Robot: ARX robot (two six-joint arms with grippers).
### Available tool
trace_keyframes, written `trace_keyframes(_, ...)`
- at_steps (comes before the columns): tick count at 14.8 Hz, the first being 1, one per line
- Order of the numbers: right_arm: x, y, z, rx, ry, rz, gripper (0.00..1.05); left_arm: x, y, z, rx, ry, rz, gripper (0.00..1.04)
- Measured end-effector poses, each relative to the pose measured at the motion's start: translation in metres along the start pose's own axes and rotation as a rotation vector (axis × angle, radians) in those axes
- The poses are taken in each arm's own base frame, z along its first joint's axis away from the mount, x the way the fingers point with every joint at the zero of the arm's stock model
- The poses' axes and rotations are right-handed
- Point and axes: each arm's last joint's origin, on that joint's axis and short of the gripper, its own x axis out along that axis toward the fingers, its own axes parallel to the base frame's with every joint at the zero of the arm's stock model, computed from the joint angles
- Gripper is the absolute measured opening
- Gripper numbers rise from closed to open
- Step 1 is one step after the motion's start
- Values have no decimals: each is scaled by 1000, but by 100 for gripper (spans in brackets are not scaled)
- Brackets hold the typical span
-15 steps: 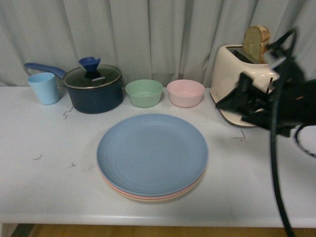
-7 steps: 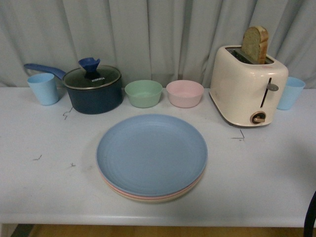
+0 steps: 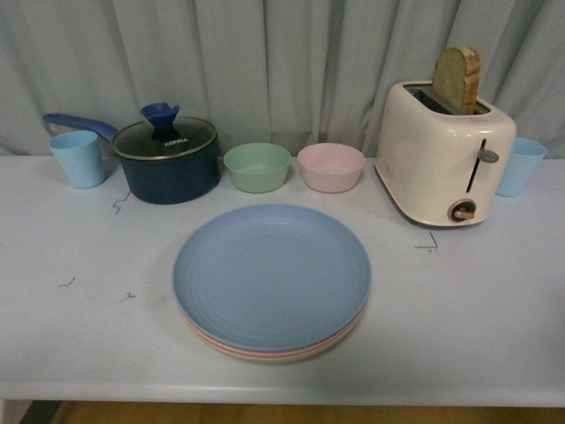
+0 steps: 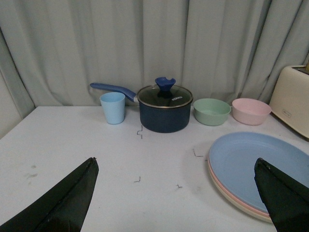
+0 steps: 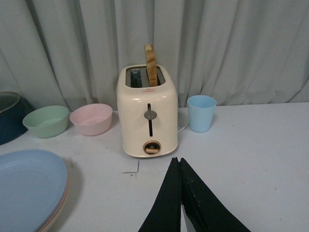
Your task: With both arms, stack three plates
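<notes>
Round matte blue plate [image 3: 272,276] tops pink and cream plates — stack outside left gripper [image 4: 176,200] jaws, spread wide; right gripper [image 5: 180,203] jaws together, empty.

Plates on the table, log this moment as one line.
plates: blue plate on pink, beige lowest | left claw: open, empty | right claw: shut, empty | stack: done

Matte black fingers, that's all you get of the robot

Left gripper [image 4: 176,203] has two wedge-shaped, pointed tips; right gripper [image 5: 181,203] has long tapered blades, plain black.
</notes>
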Motion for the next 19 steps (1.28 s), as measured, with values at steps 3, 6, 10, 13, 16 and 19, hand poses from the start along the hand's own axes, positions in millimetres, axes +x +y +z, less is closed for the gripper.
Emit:
trace_keyframes(3,-20,0,0,0,0,1,2,0,0,0,0,0,0,98)
trace_keyframes(6,-34,0,1,0,-6,1,2,0,0,0,0,0,0,98)
trace_keyframes(10,-49,0,3,0,-12,1,2,0,0,0,0,0,0,98)
trace_keyframes(13,-58,0,6,0,-21,1,2,0,0,0,0,0,0,98)
trace_keyframes(16,-65,0,7,0,-27,1,2,0,0,0,0,0,0,98)
trace_keyframes(19,-71,0,8,0,-32,1,2,0,0,0,0,0,0,98)
